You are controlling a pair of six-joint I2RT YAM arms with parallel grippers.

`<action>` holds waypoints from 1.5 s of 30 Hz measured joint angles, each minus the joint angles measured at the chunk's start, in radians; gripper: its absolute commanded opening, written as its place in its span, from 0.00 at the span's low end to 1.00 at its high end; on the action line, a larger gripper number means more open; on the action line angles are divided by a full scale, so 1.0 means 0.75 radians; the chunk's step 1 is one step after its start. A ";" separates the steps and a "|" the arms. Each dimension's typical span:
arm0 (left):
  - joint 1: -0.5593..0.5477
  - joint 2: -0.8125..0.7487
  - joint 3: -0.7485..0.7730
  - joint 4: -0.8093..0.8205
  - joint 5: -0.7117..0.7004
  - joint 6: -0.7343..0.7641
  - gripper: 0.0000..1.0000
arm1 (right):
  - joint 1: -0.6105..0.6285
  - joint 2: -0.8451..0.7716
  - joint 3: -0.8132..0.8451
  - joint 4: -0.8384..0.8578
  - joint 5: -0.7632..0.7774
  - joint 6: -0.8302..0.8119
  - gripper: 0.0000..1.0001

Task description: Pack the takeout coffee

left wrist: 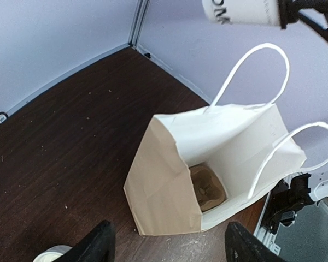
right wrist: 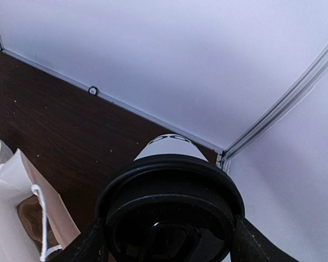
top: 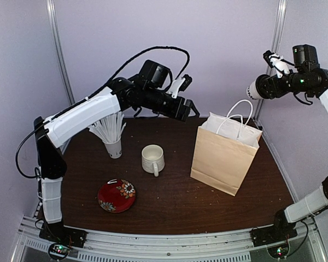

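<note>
While right fingers point(right wrist: 250, 246) grip the takeout coffee point(right wrist: 169, 180), the bag point(top: 224, 158) gapes.

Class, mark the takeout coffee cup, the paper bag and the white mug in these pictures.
takeout coffee cup point(left wrist: 246, 11), left wrist view, on its white side wall.
paper bag point(top: 224, 158), top external view, on its brown front face.
white mug point(top: 152, 160), top external view, on its outer wall.

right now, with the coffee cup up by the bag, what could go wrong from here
The right gripper holds the takeout coffee cup on its side, clamped at the black lid; the lid could loosen or leak.
The paper bag's white handles arch over its opening and could snag the cup.
The open left gripper is not steadying the bag, so it may tip.
</note>
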 measured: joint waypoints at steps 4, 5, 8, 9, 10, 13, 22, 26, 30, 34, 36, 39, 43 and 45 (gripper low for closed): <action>0.002 0.039 0.077 0.054 0.022 -0.047 0.69 | -0.074 -0.001 -0.187 0.027 0.035 -0.011 0.55; 0.002 0.057 0.103 0.066 0.024 -0.058 0.67 | -0.088 -0.001 -0.238 0.034 0.044 -0.014 0.55; -0.005 0.135 0.188 0.088 0.015 -0.089 0.63 | -0.114 -0.001 -0.390 0.045 0.049 -0.020 0.54; -0.009 0.167 0.217 0.091 0.004 -0.098 0.62 | -0.116 -0.001 -0.436 0.047 0.049 -0.023 0.54; -0.013 0.197 0.238 0.095 -0.006 -0.106 0.62 | -0.117 -0.001 -0.478 0.048 0.049 -0.024 0.54; -0.027 0.277 0.286 0.094 -0.018 -0.125 0.62 | -0.117 -0.004 -0.562 0.056 0.047 -0.025 0.54; -0.049 0.371 0.341 0.049 -0.003 -0.130 0.39 | -0.117 -0.039 -0.586 0.099 0.038 -0.025 0.54; -0.051 0.371 0.355 0.037 -0.009 -0.149 0.12 | -0.117 -0.039 -0.586 0.102 0.028 -0.024 0.54; -0.055 0.360 0.359 0.021 -0.048 -0.159 0.00 | -0.117 -0.039 -0.586 0.103 0.013 -0.024 0.54; -0.065 0.293 0.285 -0.010 -0.115 -0.166 0.00 | -0.117 -0.039 -0.586 0.103 0.008 -0.024 0.54; -0.072 0.231 0.213 -0.012 -0.146 -0.190 0.00 | -0.117 -0.039 -0.586 0.104 0.006 -0.024 0.54; -0.094 0.106 0.083 -0.006 -0.212 -0.248 0.00 | -0.117 -0.039 -0.586 0.104 -0.002 -0.024 0.54; -0.151 -0.085 -0.096 0.008 -0.342 -0.363 0.00 | -0.117 -0.039 -0.586 0.106 -0.016 -0.024 0.54; -0.180 -0.168 -0.182 0.030 -0.404 -0.434 0.00 | -0.117 -0.039 -0.586 0.109 -0.023 -0.023 0.54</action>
